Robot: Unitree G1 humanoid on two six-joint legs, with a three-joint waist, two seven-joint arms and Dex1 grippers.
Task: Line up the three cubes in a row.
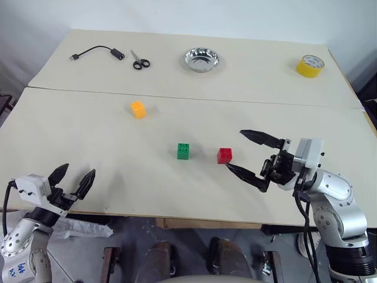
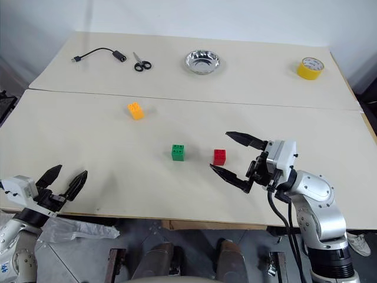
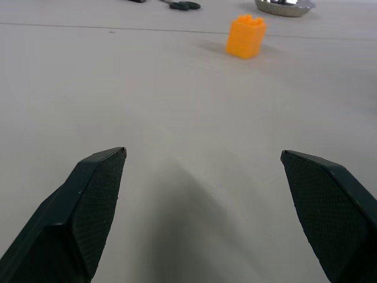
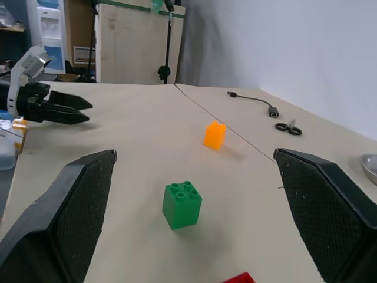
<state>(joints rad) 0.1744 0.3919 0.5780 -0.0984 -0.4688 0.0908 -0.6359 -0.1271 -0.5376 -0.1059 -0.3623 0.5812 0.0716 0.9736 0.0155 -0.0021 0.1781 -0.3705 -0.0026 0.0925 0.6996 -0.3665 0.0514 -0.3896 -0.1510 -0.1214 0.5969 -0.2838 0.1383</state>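
The green cube (image 1: 183, 151) and the red cube (image 1: 224, 155) stand side by side near the middle of the near table, a small gap between them. The orange-yellow cube (image 1: 138, 109) sits apart, farther back and to the left. My right gripper (image 1: 246, 154) is open, just right of the red cube, its fingers pointing left toward it and holding nothing. My left gripper (image 1: 73, 179) is open and empty at the table's front left edge. In the left wrist view the orange-yellow cube (image 3: 245, 36) lies well ahead of the fingers.
On the far table lie a black cable (image 1: 97, 53), scissors (image 1: 139, 61), a metal bowl (image 1: 201, 59) and a yellow tape roll (image 1: 310, 65). A seam (image 1: 194, 98) runs between the two tables.
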